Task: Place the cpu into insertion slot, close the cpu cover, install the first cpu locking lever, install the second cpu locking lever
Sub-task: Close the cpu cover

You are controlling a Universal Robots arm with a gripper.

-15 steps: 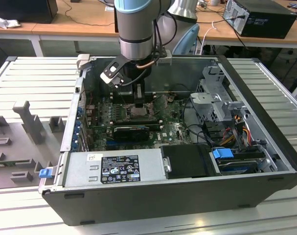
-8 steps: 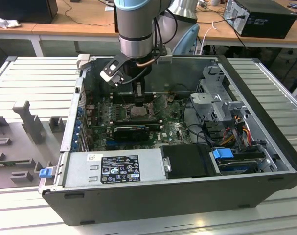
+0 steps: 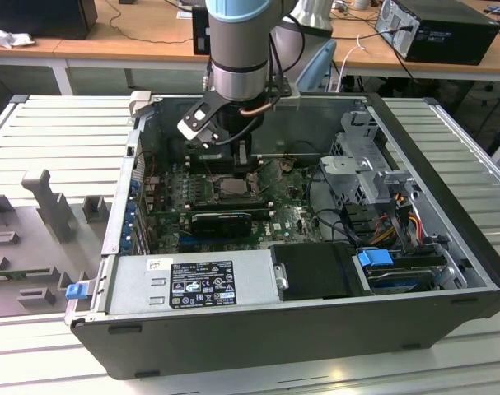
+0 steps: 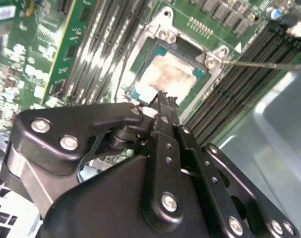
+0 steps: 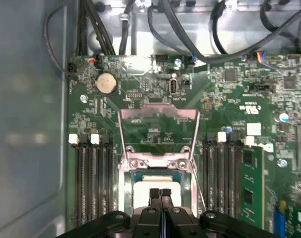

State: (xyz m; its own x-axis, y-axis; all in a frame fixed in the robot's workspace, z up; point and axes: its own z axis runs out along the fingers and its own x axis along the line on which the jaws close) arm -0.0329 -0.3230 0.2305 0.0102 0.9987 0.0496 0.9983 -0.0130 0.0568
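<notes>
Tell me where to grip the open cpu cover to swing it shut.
Probably take the cpu cover by its free crossbar, the edge farthest from its hinge by the cpu. The frame is swung open, so that thin bar is exposed with the window clear behind it. Come from above, one finger through the window. The gripper is shut over the cpu.

- Black label on the power supply, exterior view: dense white print; I cannot read it.
- White sticker beside it: illegible.
- Circuit board, first wrist view: white lettering, illegible.
- cpu, second wrist view: no marking I can read.
</notes>
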